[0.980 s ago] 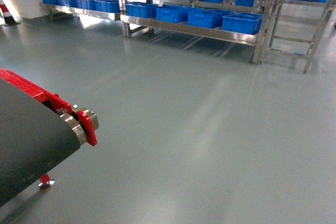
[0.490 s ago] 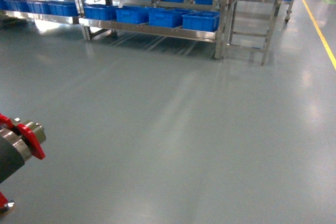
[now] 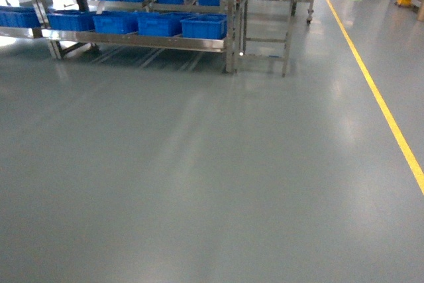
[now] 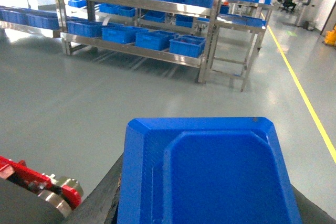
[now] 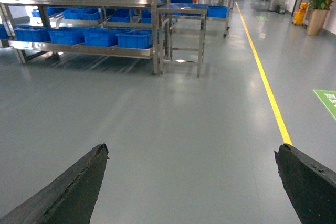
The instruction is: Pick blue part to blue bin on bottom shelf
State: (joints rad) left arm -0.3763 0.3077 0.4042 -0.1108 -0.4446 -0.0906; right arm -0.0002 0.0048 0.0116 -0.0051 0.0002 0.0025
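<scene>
Ahead, bare grey floor [image 3: 199,183] stretches to the bottom shelf [image 3: 142,40], lined with blue bins [image 3: 204,26]. A yellow line [image 3: 381,101] marks the right side. The left gripper [image 4: 207,203] grasps the blue part [image 4: 210,177]; the right gripper [image 5: 191,182] is spread wide, holding nothing.
</scene>
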